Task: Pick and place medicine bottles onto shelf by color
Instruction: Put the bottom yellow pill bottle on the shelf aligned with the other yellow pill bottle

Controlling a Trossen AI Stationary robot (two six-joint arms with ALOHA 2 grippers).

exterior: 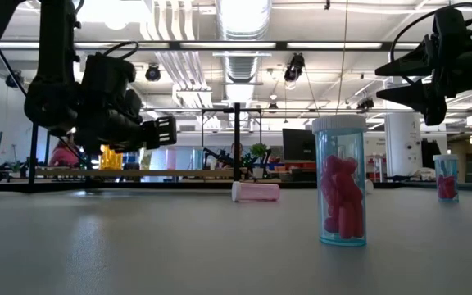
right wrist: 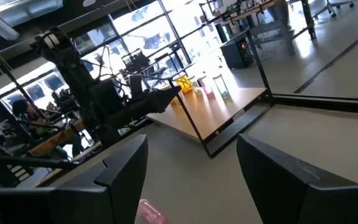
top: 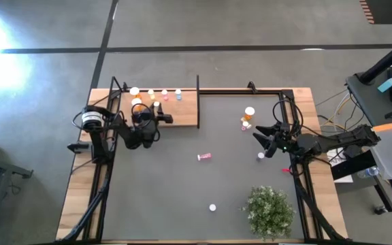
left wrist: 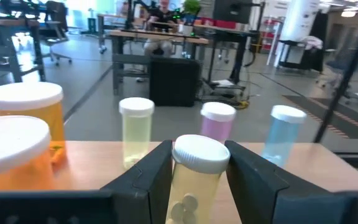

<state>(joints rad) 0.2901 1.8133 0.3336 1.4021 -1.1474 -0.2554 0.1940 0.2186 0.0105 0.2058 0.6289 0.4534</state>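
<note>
**Left fingers hold a yellow bottle at the shelf**

From my high view the left gripper (top: 156, 117) sits at the shelf's (top: 182, 112) near edge, but only the white cap of what it carries shows. My left wrist view settles it: the two fingers (left wrist: 145, 177) pinch a yellow-green bottle (left wrist: 194, 177), cap up, long axis upright, over the board. That view also gives me the row standing on the shelf, all upright with caps up: two orange bottles (left wrist: 27, 121), a second yellow-green one (left wrist: 136, 130), a pink one (left wrist: 217, 124) and a blue one (left wrist: 283, 134).

The right gripper (top: 265, 144) hangs above the table at about 3 o'clock from centre, fingers spread with nothing between them, as my right wrist view shows.

The high view gives me a pink bottle (top: 205, 157) near the table's centre; the low view shows it on its side, long axis running across the picture. At 6 o'clock a blue-walled bottle (exterior: 340, 181) stands upright; only the low view shows the pink pills inside it.
</note>
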